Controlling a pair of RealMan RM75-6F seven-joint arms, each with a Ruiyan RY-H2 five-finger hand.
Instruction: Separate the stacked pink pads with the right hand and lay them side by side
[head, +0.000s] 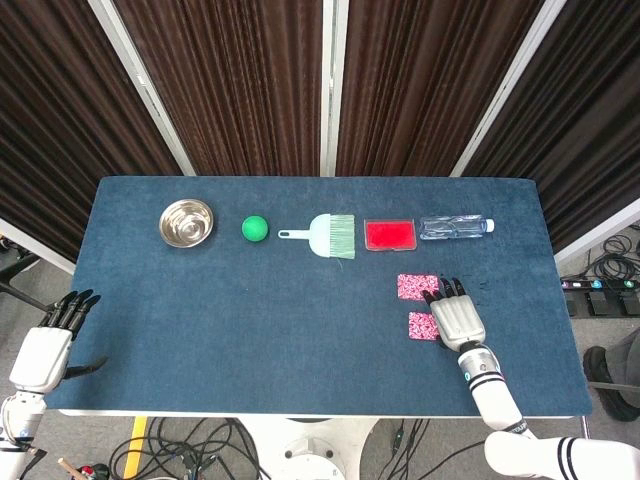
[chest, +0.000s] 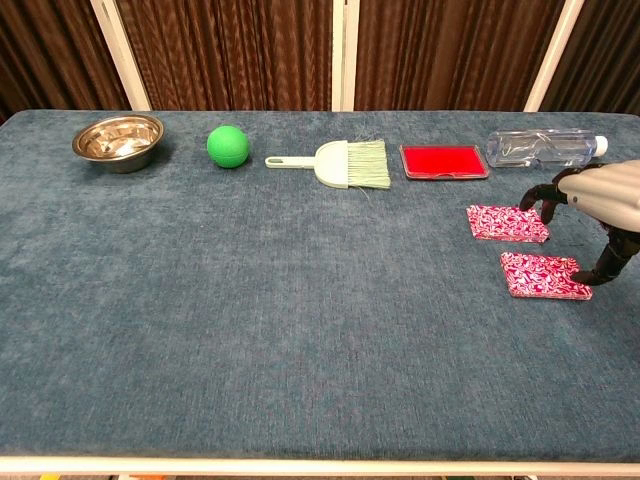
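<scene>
Two pink patterned pads lie flat and apart on the blue table. The far pad (head: 417, 286) (chest: 507, 223) sits just below the red tray, and the near pad (head: 420, 326) (chest: 544, 275) lies a short way toward me from it. My right hand (head: 457, 317) (chest: 598, 205) hovers over the right edge of the near pad, fingers spread and holding nothing. My left hand (head: 47, 345) hangs off the table's left front corner, fingers loosely apart and empty.
Along the back stand a steel bowl (head: 187, 221) (chest: 118, 141), a green ball (head: 255, 228) (chest: 228, 146), a pale green brush (head: 322, 235) (chest: 338, 163), a red tray (head: 390, 235) (chest: 443, 161) and a clear water bottle (head: 455, 227) (chest: 543, 148) lying on its side.
</scene>
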